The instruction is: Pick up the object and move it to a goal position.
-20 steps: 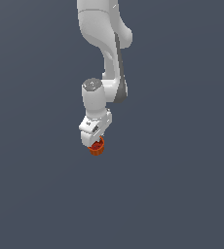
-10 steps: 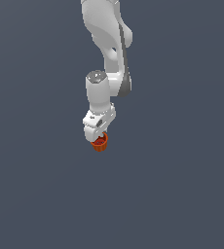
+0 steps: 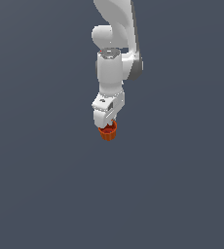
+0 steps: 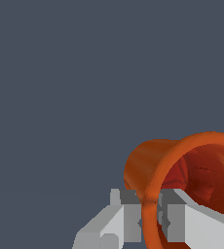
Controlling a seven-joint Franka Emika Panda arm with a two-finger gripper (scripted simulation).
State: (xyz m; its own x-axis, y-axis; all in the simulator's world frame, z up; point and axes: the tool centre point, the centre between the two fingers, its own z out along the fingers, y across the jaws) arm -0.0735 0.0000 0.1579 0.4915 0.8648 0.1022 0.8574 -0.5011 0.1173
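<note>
The object, a small orange-red ribbed cup [image 3: 108, 133], hangs below my white gripper [image 3: 107, 124] in the exterior view, near the picture's middle. My gripper is shut on the cup's rim. In the wrist view the cup [image 4: 148, 163] fills the corner, its darker red inside facing the camera. One grey finger [image 4: 126, 209] presses the outside of the rim and the other sits inside the cup, so my gripper [image 4: 150, 214] pinches the wall between them. The cup looks tilted relative to the fingers.
The white arm [image 3: 115, 44] reaches down from the exterior view's top. Around it is only a uniform dark grey-blue background [image 3: 41, 185], with no other objects, edges or markers showing.
The arm has swung toward the exterior view's right and slightly up, carrying the cup along in the shut gripper. The wrist now stands more upright.
</note>
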